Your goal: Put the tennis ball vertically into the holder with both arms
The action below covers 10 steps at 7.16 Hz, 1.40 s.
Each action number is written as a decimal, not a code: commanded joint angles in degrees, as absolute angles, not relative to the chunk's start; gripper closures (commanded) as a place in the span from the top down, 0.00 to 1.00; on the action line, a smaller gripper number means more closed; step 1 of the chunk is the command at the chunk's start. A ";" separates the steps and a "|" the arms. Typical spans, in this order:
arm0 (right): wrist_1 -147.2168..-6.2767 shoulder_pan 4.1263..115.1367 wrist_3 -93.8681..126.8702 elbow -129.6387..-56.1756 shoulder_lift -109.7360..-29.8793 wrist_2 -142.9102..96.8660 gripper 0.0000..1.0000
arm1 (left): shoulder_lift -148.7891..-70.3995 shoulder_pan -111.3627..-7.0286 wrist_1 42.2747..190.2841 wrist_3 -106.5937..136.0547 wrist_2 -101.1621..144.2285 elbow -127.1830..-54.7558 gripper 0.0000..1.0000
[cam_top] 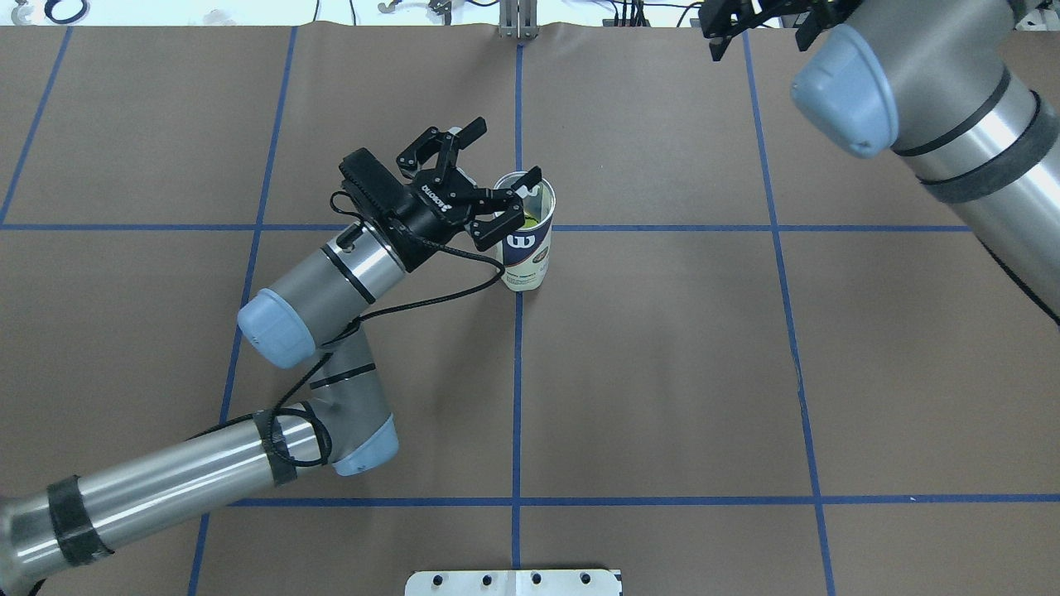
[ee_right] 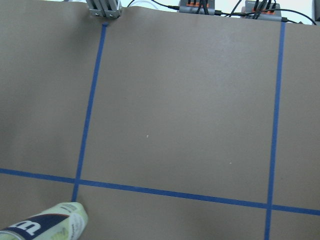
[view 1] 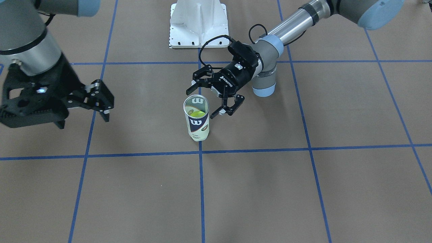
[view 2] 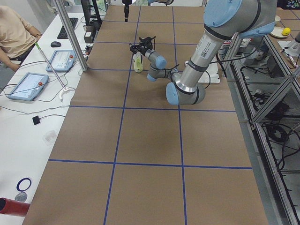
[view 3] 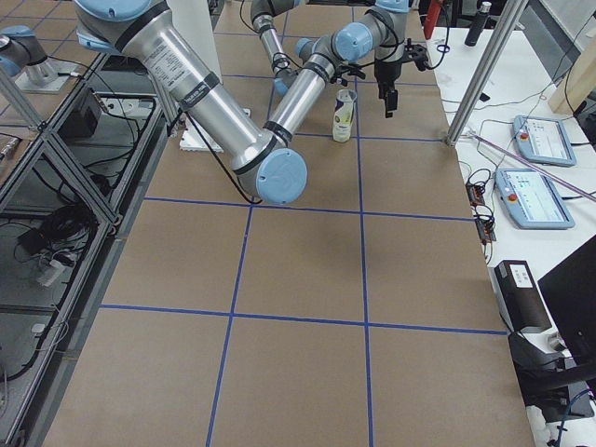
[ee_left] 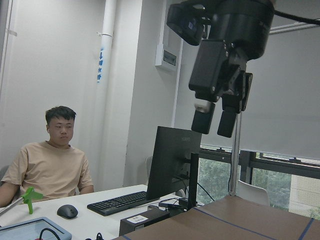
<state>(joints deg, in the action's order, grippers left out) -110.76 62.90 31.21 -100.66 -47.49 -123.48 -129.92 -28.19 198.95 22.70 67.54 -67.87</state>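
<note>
The holder (view 1: 197, 123) stands upright on the brown table, open end up; it also shows in the overhead view (cam_top: 525, 248) and at the bottom left of the right wrist view (ee_right: 47, 227). The tennis ball (view 1: 197, 113) sits inside it, yellow-green through the clear wall and mouth (cam_top: 530, 218). My left gripper (view 1: 201, 103) is open at the holder's rim and reaches in from the side (cam_top: 505, 151); I cannot tell whether a finger touches the holder. My right gripper (view 1: 103, 104) is open and empty, raised well away from the holder (cam_top: 758, 33), and hangs in the left wrist view (ee_left: 215, 121).
The white pedestal base (view 1: 197, 23) stands at the robot's edge of the table (cam_top: 513, 582). Blue tape lines grid the brown surface. A seated operator (ee_left: 55, 165), a keyboard, a monitor and tablets are on a side desk beyond the table's end.
</note>
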 commanded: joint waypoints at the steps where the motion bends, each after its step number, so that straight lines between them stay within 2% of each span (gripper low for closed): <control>1: -110.30 68.71 18.52 -99.23 -54.72 -124.89 1.00 | -119.66 -32.24 196.02 22.76 71.51 -73.89 0.98; 3: -110.30 74.24 8.40 -97.92 -62.45 -125.42 1.00 | -111.22 -36.27 184.55 22.85 74.51 -79.60 0.99; 5: -110.30 79.87 -1.63 -96.69 -69.49 -125.51 1.00 | -105.50 -46.88 175.20 22.68 89.05 -81.73 0.99; 8: -94.18 83.22 -2.46 -93.09 -82.67 -125.77 1.00 | -104.24 -69.19 152.41 8.88 119.43 -81.47 0.99; 10: -89.83 86.29 -2.46 -93.51 -88.40 -129.10 1.00 | -103.98 -79.23 132.97 -3.44 129.80 -81.04 0.99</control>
<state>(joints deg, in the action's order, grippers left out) -92.31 84.39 -2.39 -93.36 -85.17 -127.33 -104.20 -73.17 143.87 4.78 124.19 -81.32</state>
